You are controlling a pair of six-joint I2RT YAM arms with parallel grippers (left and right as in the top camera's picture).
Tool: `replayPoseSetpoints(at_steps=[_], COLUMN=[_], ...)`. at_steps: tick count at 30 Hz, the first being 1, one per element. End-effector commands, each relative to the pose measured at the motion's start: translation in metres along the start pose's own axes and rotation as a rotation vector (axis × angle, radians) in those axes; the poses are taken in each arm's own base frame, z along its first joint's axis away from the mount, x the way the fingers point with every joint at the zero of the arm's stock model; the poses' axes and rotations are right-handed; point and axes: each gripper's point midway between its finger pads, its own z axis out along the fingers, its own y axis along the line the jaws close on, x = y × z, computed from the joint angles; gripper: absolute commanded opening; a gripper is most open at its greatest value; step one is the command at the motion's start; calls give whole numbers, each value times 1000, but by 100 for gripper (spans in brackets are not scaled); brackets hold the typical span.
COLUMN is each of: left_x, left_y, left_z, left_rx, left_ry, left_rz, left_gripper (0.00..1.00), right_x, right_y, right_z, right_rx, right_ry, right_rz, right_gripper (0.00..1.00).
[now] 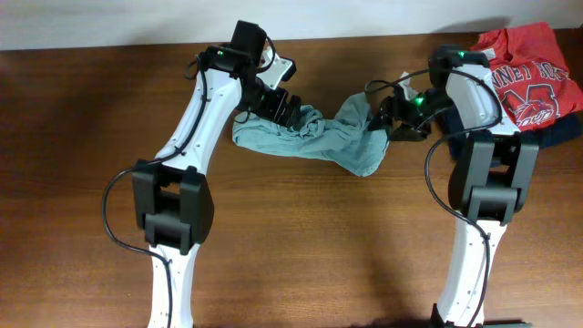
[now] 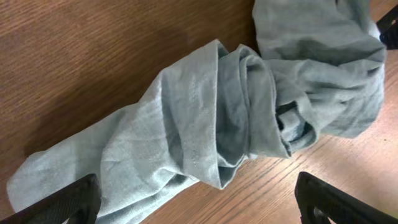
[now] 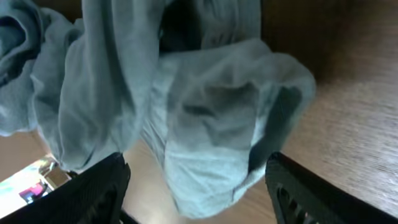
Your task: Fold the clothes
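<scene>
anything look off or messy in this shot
The sage T-shirt is twisted and bunched into a rope-like roll instead of lying flat. At the far right edge, a red shirt lies crumpled, partly over a dark garment.

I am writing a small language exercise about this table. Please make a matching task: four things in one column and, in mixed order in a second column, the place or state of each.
Things:
1. sage T-shirt
2. red shirt with white lettering
3. dark navy garment
4. left gripper

Places or states:
A. open, just above crumpled cloth
B. at the far right corner of the table, lying over another garment
C. bunched in a long roll near the middle
D. partly hidden under the red shirt

Pairs: 1-C, 2-B, 3-D, 4-A
</scene>
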Motion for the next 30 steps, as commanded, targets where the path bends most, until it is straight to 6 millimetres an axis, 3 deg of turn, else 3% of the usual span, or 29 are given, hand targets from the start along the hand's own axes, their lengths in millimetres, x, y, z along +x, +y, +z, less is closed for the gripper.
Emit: replayPoseSetpoints(at_steps=[1, 7, 11, 15, 23, 27, 29, 30], left_x=[-1, -1, 1, 1, 1, 1, 1, 1], left_y=[3, 3, 2, 2, 2, 2, 2, 2], left_z=[4, 4, 4, 4, 4, 4, 4, 4], left_rx=[-9, -8, -7, -7, -7, -7, -7, -7], left_ry=[1, 2, 9, 12, 12, 12, 11, 11], left_rz=[18, 18, 15, 14, 14, 14, 14, 15], left_gripper=[99, 99, 99, 99, 99, 99, 99, 99], right_x=[0, -1, 0, -4, -11, -7, -3, -1], right_y=[18, 16, 13, 7, -25, -30, -29, -29], right_z=[-2, 15, 22, 16, -28, -37, -37, -37], right_rx=[-44, 27, 82, 93, 86, 87, 88, 89], right_ry=[-15, -12, -8, -27, -94, -84, -65, -59], right_rz=[-26, -7, -12, 22, 111, 90, 65, 65], right_gripper=[73, 63, 36, 5, 4, 5, 14, 27])
